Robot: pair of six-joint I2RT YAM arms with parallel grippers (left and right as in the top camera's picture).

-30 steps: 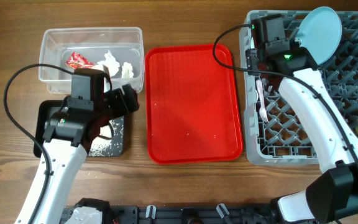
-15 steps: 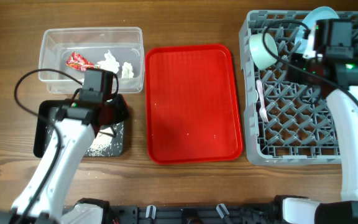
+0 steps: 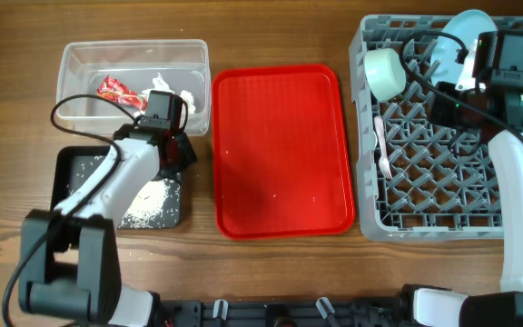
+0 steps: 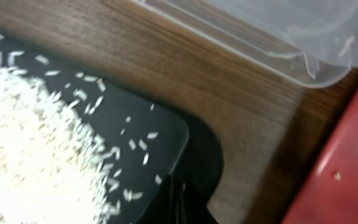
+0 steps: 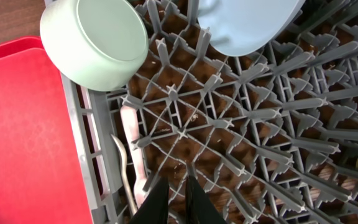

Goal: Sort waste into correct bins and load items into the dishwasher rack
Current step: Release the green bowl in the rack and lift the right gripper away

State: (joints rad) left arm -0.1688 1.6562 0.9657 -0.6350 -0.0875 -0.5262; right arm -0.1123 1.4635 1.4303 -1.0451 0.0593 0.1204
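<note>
Overhead view of a wooden table (image 3: 16, 245). No writing can be read; the print on the wrapper is too small to make out.

At far left, a clear tub (image 3: 80, 54) holds a red-and-white wrapper (image 3: 114, 89) and white tissue scraps (image 3: 187, 100). Just in front of it, a black tray (image 3: 69, 177) holds a spread of white rice crumbs (image 3: 148, 204). The left wrist view shows the rice piled toward one side.

In the middle lies a flat red tray (image 3: 281, 150), bare except for a few specks.

At right, a grey rack (image 3: 425, 195) fills the corner. A pale green bowl (image 3: 384, 73) lies on its side in the far left corner of the rack. Just to its right, a pale blue plate (image 3: 466, 32) leans among the pegs. White cutlery (image 3: 381, 145) lies along the rack's left edge.

The left gripper (image 3: 178, 153) is at the black tray's far right corner, beside the tub. Its jaws are together and hold the tray's thin rim.

The right gripper (image 3: 443, 107) hangs over the rack, near the bowl and plate. Its jaws are nearly closed, with a thin gap, and grip nothing.
</note>
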